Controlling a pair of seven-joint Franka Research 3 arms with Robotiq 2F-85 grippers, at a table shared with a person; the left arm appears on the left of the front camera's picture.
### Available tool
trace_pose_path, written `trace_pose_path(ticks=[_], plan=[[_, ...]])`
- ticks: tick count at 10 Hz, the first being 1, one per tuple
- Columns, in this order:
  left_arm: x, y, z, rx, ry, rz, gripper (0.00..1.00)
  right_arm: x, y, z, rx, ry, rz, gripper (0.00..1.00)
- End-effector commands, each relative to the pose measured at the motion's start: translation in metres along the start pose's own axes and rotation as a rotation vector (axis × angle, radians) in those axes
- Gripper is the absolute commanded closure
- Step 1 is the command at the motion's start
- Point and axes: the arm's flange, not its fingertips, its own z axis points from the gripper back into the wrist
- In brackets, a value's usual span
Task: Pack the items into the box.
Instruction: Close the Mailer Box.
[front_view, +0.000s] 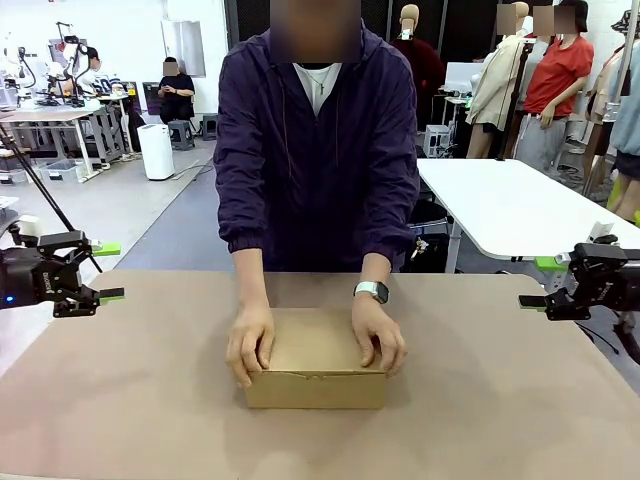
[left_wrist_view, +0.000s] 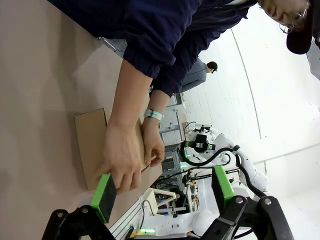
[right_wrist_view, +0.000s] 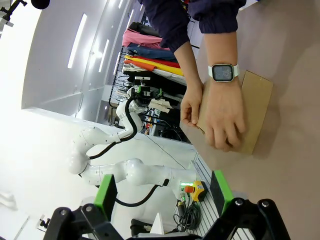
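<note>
The box (front_view: 315, 365) sits closed at the middle of the table (front_view: 500, 400), toward the person's edge, with both of the person's hands pressed on its lid: one hand (front_view: 250, 345) on the robot's left end of the box, the other hand (front_view: 378, 335), below a wrist watch (front_view: 371, 291), on its right end. The left gripper (front_view: 95, 297) hangs well to the left of the box, above the table's edge, jaws spread and holding nothing; the right gripper (front_view: 535, 301) hangs well to the right of the box, likewise spread and empty. The box is thin brown cardboard, so I judge it light, fairly stiff at its corners but easy to dent across the flap, and smooth enough to slip under pads; the 2 short ends look like the safest place to take hold. The front view alone shows the seam of the tucked flap along the near face. The left wrist view shows the box (left_wrist_view: 92, 150) end-on beyond its green fingers (left_wrist_view: 104, 197), while the right wrist view shows the watch face and the fingers curled over the lid's edge of the box (right_wrist_view: 255, 107).
</note>
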Motion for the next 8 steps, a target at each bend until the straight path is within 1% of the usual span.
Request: trace_pose_path(ticks=[1,8], plan=[[-0.0017,-0.0011,0.0035,0.004,0.004,-0.006,0.00,0.0043,0.0060,-0.0003,0.013,-0.004,0.001,0.00],[-0.0017,-0.0011,0.0035,0.004,0.004,-0.006,0.00,0.0043,0.0060,-0.0003,0.013,-0.004,0.001,0.00]])
